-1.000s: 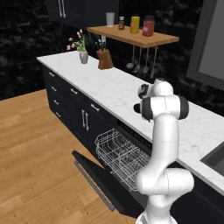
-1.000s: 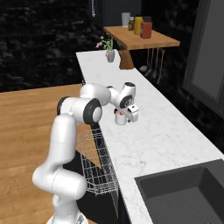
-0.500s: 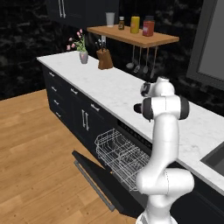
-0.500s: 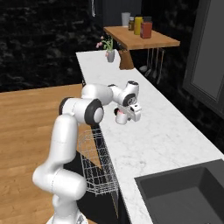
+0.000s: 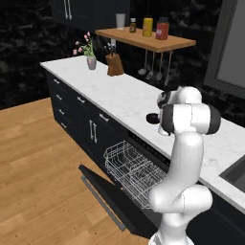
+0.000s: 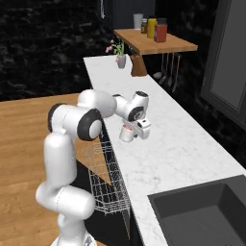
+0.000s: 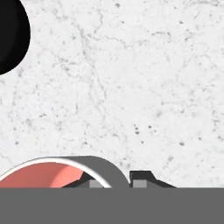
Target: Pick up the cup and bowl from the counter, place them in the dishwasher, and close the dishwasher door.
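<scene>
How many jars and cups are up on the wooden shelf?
4, in a row on the wooden shelf: white cup, small dark jar, yellow jar, red jar. None looks hidden.

Counter (image 7: 144, 87) w/ bowl (image 7: 11, 35), cup (image 7: 61, 173)

This was a home kitchen: a long marble tabletop (image 5: 125, 98) ran over black cabinets (image 5: 76, 112), with a dishwasher (image 5: 143, 189) open below and a sink (image 6: 202, 211) at the near end. A wooden shelf (image 5: 146, 40) carried jars above hanging utensils (image 5: 153, 67), with a knife block (image 5: 114, 64) at the tabletop's far edge.
</scene>
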Controlling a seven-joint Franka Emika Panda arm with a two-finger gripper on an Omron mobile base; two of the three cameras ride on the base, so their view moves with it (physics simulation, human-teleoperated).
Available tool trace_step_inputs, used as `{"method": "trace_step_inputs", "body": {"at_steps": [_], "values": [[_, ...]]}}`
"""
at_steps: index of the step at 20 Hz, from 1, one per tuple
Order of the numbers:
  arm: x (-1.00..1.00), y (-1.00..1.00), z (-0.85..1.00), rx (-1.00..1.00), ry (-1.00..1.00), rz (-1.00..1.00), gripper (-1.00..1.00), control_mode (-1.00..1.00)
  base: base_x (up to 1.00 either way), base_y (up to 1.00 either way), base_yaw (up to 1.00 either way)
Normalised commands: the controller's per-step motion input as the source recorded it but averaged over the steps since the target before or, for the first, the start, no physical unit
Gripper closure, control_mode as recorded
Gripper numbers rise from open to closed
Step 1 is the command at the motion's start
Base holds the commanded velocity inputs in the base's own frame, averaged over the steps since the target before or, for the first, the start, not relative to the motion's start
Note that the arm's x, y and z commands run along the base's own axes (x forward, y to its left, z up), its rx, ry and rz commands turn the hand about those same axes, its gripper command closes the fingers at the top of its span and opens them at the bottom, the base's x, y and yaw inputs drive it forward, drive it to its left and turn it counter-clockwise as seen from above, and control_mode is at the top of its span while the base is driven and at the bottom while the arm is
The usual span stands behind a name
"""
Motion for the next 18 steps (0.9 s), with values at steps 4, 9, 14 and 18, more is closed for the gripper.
{"method": "trace_step_inputs", "body": {"at_steps": [4,9,14,18], "values": [[-0.9,0.59,0.26,-0.04,-0.12,-0.05,1.0,-1.0,0.0,0.0,0.0],[-0.85,0.61,0.39,-0.01,-0.08,-0.03,1.0,-1.0,0.0,0.0,0.0],[-0.77,0.74,0.14,-0.03,-0.03,-0.04,1.0,-1.0,0.0,0.0,0.0],[-0.58,0.82,0.0,-0.09,0.0,-0.1,1.0,-1.0,0.0,0.0,0.0]]}}
